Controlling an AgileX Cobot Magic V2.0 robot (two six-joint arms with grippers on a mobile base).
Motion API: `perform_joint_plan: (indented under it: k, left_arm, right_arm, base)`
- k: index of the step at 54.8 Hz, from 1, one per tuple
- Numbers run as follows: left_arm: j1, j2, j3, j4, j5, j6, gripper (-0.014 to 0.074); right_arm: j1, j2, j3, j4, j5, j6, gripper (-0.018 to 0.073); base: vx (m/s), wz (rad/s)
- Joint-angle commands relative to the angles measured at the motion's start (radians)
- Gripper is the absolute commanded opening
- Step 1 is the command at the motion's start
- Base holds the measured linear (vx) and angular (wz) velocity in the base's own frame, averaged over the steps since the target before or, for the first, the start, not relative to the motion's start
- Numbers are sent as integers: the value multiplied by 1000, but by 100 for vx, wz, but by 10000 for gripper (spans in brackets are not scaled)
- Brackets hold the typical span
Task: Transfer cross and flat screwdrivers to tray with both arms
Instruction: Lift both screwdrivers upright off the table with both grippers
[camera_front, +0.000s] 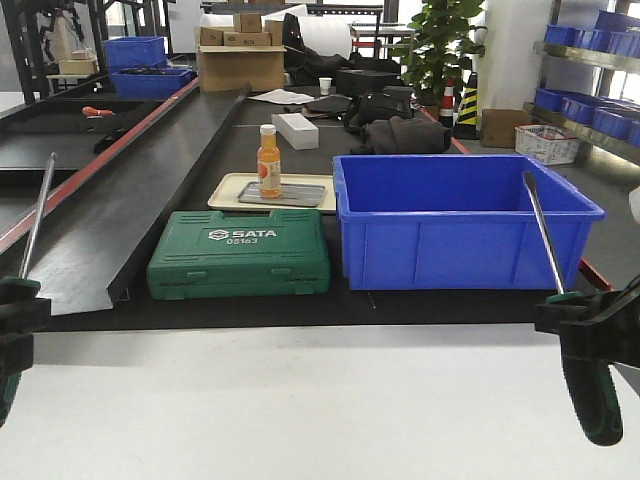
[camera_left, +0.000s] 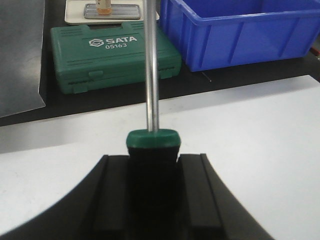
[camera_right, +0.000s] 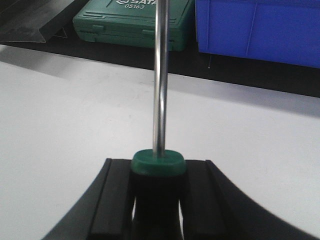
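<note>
Over the white worktop (camera_front: 300, 420), short of the dull grey metal tray (camera_front: 305, 194), your black left claw (camera_front: 15, 312) and right claw (camera_front: 585, 322) clamp green-handled steel screwdrivers (camera_front: 545, 235) upright for carrying.

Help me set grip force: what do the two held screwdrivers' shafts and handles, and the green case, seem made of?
The left screwdriver and right screwdriver: shafts look like polished steel, bright with mirror-like streaks; handles look like matte green-and-black plastic or rubber, I cannot tell which. The green case: probably moulded plastic, semi-matte, with ribbed lid and moulded latches.
</note>
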Motion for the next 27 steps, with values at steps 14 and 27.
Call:
perform_joint_plan:
  k: [14, 27]
  left_arm:
    - [-4, -15, -26, -17, -78, -10, 1]
    - [-4, -15, -26, -17, -78, -10, 1]
  right_arm:
    - [-4, -21, -36, 31, -66, -10, -8]
    - [-4, -21, -36, 31, -66, -10, -8]
  base:
    - [0, 0]
    - [0, 0]
